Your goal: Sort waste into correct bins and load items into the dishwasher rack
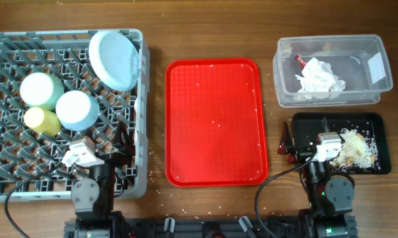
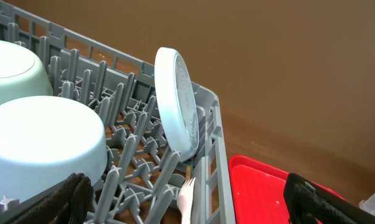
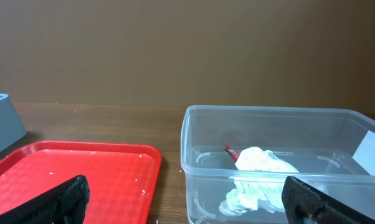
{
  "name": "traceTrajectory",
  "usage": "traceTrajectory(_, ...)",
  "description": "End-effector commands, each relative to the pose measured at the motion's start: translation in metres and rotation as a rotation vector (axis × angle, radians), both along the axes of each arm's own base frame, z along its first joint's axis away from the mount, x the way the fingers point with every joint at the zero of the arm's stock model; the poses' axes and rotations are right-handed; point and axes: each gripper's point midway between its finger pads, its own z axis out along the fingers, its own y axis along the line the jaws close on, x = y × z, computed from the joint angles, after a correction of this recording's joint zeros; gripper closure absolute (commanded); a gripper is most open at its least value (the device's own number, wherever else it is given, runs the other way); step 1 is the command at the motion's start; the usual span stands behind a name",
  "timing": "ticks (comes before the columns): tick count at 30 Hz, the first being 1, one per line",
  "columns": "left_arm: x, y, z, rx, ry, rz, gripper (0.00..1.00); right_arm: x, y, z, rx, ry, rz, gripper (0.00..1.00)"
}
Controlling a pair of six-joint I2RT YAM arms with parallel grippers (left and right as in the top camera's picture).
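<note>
The grey dishwasher rack (image 1: 7, 173) at the left holds the pale blue plate (image 1: 113, 59) on edge, the bowl (image 1: 77, 110), the green bowl (image 1: 41, 90) and the yellow cup (image 1: 41, 119). The left wrist view shows the plate (image 2: 175, 102), the bowl (image 2: 38, 146) and a white fork (image 2: 186, 198) lying in the rack. The clear tub (image 1: 377, 86) holds the white napkin (image 1: 319, 78) and red wrapper (image 1: 301, 61). The black tray (image 1: 377, 122) holds the rice crumbs (image 1: 354, 149). My left gripper (image 2: 186, 202) and right gripper (image 3: 187, 202) are open and empty. The chopsticks are out of view.
The red tray (image 1: 215, 122) lies in the middle with a few crumbs on it. Scattered crumbs lie on the wooden table around it. Both arms sit at the table's front edge.
</note>
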Motion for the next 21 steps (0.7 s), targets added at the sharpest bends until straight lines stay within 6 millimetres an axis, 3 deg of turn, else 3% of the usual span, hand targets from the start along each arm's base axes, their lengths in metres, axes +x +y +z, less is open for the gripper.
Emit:
traceTrajectory(1,-0.001,0.004,0.0,0.07,0.0,0.01,0.0,0.0,-0.003,0.002,-0.016,-0.013,-0.014,0.0)
traceTrajectory(15,0.0,-0.009,-0.001,0.319,0.012,-0.083,0.0,0.0,-0.003,0.002,-0.016,-0.013,-0.014,0.0)
traceTrajectory(21,0.0,-0.008,-0.001,0.328,0.013,-0.076,0.0,0.0,-0.003,0.002,-0.016,-0.013,-0.014,0.0)
